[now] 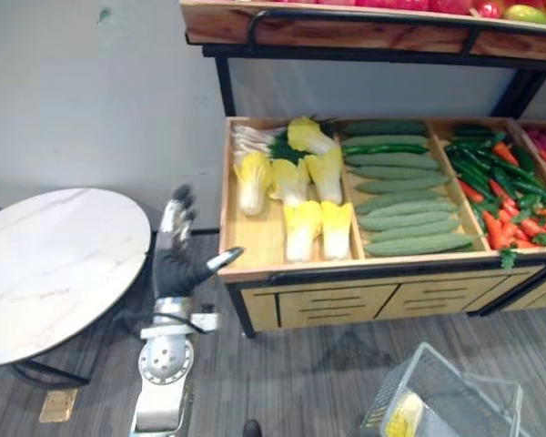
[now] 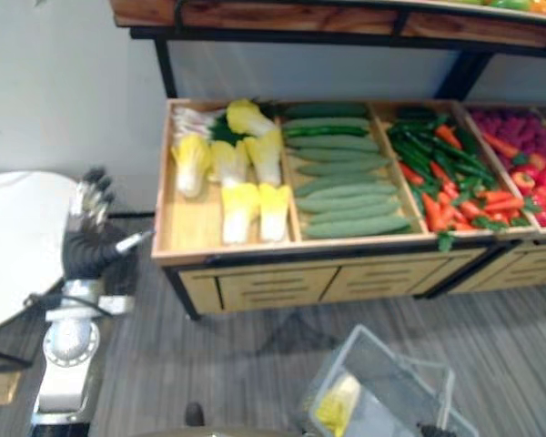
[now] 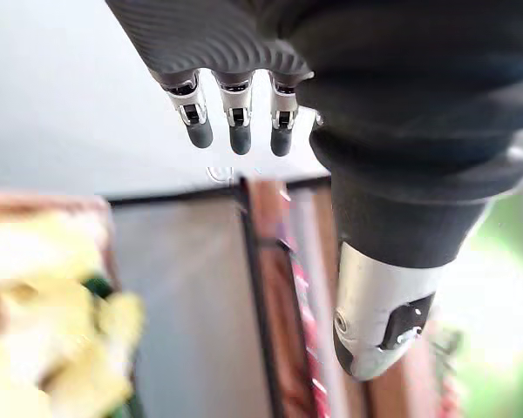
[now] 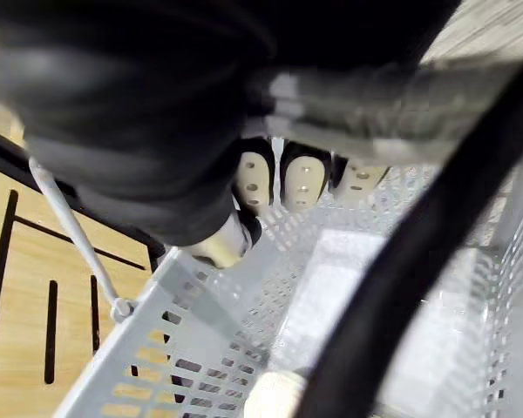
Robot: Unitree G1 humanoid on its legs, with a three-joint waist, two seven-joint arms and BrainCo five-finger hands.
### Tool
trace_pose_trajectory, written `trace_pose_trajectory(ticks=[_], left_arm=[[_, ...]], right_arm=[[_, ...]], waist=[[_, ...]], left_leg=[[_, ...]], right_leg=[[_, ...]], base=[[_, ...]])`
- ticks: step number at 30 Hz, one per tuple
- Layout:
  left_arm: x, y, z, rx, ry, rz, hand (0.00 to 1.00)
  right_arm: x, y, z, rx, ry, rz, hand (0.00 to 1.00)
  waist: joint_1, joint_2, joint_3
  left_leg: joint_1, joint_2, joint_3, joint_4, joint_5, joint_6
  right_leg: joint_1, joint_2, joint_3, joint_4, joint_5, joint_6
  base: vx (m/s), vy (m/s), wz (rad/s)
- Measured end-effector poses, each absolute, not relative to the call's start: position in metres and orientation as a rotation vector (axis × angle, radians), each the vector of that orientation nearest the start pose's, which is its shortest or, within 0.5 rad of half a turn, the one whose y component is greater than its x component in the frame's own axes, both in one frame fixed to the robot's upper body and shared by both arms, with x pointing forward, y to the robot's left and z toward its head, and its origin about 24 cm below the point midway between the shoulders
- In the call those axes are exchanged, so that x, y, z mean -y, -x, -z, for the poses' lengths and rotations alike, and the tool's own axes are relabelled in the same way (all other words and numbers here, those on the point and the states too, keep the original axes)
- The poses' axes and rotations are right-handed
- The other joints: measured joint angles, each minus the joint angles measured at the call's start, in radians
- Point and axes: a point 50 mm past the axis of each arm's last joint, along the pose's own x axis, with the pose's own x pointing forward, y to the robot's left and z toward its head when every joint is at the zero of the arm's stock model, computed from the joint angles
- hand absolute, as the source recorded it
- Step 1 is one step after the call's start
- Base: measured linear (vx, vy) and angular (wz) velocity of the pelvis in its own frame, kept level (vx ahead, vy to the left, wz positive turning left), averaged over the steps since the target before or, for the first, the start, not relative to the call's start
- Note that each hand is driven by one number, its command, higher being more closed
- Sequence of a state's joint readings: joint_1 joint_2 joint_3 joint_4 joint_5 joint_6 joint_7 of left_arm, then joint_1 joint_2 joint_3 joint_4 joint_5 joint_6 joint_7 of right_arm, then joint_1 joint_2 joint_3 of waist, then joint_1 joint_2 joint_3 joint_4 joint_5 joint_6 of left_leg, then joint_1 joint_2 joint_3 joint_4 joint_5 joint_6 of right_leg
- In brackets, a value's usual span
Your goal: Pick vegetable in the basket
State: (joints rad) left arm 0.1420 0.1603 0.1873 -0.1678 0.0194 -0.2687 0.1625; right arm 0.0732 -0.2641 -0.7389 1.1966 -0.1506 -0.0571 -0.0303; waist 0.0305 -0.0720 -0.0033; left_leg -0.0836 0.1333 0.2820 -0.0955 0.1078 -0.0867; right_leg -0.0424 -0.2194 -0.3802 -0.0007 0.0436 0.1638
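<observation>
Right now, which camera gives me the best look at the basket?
Left eye view: the basket shows its rim, mesh walls and a yellow item inside. The right eye view shows much the same. The right wrist view gives a close stretch of mesh wall and grey handle.

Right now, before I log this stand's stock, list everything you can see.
Light wooden produce stand: one, tan, ahead.
Pale yellow napa cabbages: about six, left compartment.
White-green scallions: one bunch, behind the cabbages.
Long green cucumbers: about ten, middle compartment.
Mixed red, orange and green vegetables: a heap, right compartment.
Red and yellow fruit: several, on the dark-framed wooden shelf above.
Round white marble table: one, left of the stand.
Grey perforated plastic basket: one, lower right, yellow item inside.
Left hand: open, raised by the stand's left front corner.
Right hand: curled round the basket's grey handle.
</observation>
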Motion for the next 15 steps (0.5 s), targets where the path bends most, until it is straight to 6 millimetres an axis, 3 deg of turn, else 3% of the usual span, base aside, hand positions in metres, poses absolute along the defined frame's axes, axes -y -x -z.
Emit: trace_pose_trajectory(ticks=[4, 5, 8, 12, 15], left_arm=[[-0.273, -0.199, -0.027, -0.001, -0.321, -0.564, 0.00], [-0.278, -0.196, -0.020, -0.037, -0.327, -0.594, 0.00], [-0.300, -0.169, 0.016, -0.247, -0.368, -0.738, 0.00], [-0.331, -0.108, 0.062, -0.551, -0.353, -0.987, 0.00], [-0.327, -0.071, 0.094, -0.762, -0.295, -1.024, 0.00]], right_arm=[[0.306, -0.044, 0.143, -1.106, -0.054, 0.753, 1.00], [0.305, -0.044, 0.144, -1.106, -0.057, 0.751, 1.00], [0.301, -0.046, 0.145, -1.101, -0.057, 0.749, 1.00], [0.294, -0.058, 0.145, -1.079, -0.032, 0.700, 1.00], [0.293, -0.058, 0.146, -1.084, -0.026, 0.694, 1.00]], waist=[[-0.009, -0.004, -0.006], [-0.010, -0.004, -0.007], [-0.016, 0.000, -0.019], [-0.019, 0.003, -0.023], [-0.031, 0.011, -0.030]], left_leg=[[0.000, -0.004, -0.020, 0.000, -0.001, -0.001], [0.000, -0.004, -0.023, 0.000, -0.001, -0.001], [-0.001, -0.007, -0.029, -0.003, -0.010, -0.009], [0.023, 0.002, 0.010, 0.000, -0.019, -0.016], [0.037, 0.001, 0.016, 0.000, -0.025, -0.019]], right_leg=[[0.004, -0.001, -0.009, -0.001, -0.012, -0.019], [0.008, -0.001, -0.012, -0.003, -0.012, -0.019], [0.016, -0.002, -0.018, -0.016, -0.013, -0.020], [0.012, 0.007, 0.022, -0.019, -0.013, -0.020], [0.022, 0.006, 0.030, -0.023, -0.013, -0.020]], base=[[0.03, 0.011, 0.10], [0.01, 0.016, 0.14], [0.01, 0.012, 0.05], [0.03, -0.006, -0.26], [0.03, -0.008, -0.11]])
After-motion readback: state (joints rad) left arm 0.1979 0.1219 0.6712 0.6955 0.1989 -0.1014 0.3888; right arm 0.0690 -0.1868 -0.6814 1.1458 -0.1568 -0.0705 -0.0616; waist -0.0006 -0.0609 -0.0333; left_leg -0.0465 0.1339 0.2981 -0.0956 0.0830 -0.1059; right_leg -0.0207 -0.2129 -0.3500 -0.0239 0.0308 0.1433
